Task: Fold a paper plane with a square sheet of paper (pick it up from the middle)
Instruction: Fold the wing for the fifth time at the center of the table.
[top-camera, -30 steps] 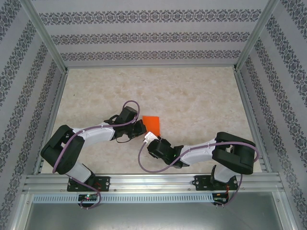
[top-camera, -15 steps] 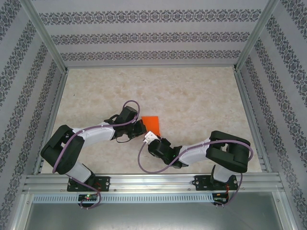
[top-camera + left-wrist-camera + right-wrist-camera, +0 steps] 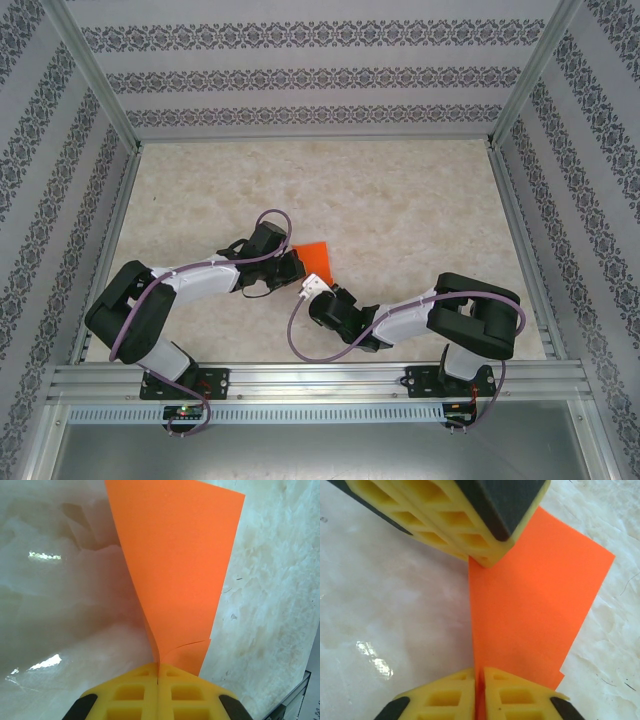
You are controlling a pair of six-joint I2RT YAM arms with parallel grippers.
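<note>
Bright orange thin paper sheet, folded, sits near the middle of the beige marbled tabletop, just left of centre; left gripper clenched on the sheet's left corner; right gripper clamped on its near end; one straight paper edge runs from one gripper to the other; rest of the sheet spreads rightward; the two grippers sit close together.

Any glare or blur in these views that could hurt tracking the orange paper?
Left wrist: white glare spots on the glossy pale marbled tabletop, hazy at left; the bright orange folded paper sheet is sharp, evenly lit. Right wrist: one glare patch left of the paper, its edges crisp. Top external: even, diffuse light, no hot spots.
</note>
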